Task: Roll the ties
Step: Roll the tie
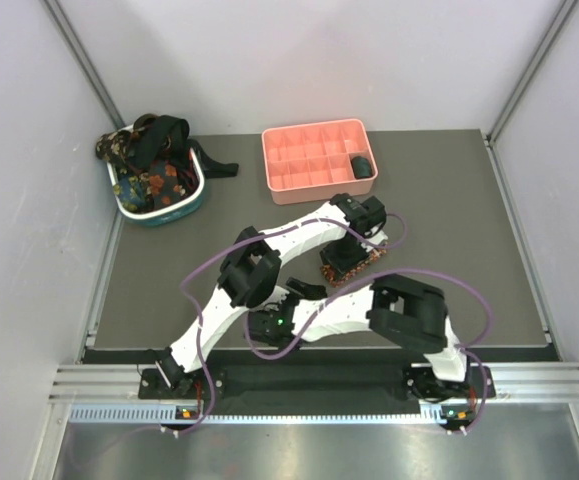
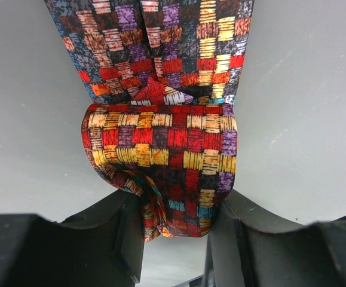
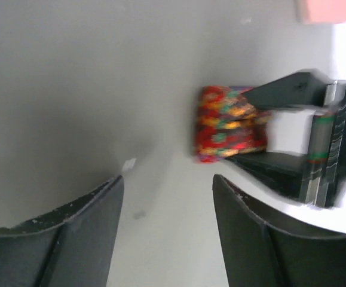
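Note:
The red-yellow-dark plaid tie [image 1: 347, 265] lies on the grey mat at the centre. In the left wrist view its near end [image 2: 167, 143] is a partly rolled bundle, and the flat length runs away from it. My left gripper [image 2: 175, 221] is shut on that bundle; it shows from above [image 1: 351, 248]. My right gripper [image 3: 168, 182] is open and empty over bare mat, left of the tie [image 1: 304, 290]. Its blurred view shows the plaid roll [image 3: 229, 122]. Floral and black ties [image 1: 154, 165] lie heaped in the basket. A dark rolled tie [image 1: 362, 166] sits in the pink tray.
The teal-and-white oval basket [image 1: 159, 212] stands at the back left, with a black tie end trailing over its rim. The pink compartment tray [image 1: 309, 131] stands at the back centre. Both arms cross over the middle of the mat. White walls enclose the table.

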Controlling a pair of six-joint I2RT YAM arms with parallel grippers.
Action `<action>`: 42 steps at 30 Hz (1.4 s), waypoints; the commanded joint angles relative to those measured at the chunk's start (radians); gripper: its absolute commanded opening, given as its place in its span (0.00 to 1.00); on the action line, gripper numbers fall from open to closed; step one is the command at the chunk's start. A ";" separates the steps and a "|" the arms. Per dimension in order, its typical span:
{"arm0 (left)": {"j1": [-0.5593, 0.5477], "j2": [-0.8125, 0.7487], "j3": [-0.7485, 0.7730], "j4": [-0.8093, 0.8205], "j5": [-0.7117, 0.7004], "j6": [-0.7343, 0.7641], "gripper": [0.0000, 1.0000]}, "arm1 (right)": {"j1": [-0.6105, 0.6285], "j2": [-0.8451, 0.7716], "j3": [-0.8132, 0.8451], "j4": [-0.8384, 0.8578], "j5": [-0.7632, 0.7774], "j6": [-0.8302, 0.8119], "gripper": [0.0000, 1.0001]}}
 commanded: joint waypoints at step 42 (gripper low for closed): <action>-0.010 0.086 -0.003 -0.138 -0.056 -0.003 0.61 | -0.190 0.300 0.202 -0.230 -0.003 -0.063 0.20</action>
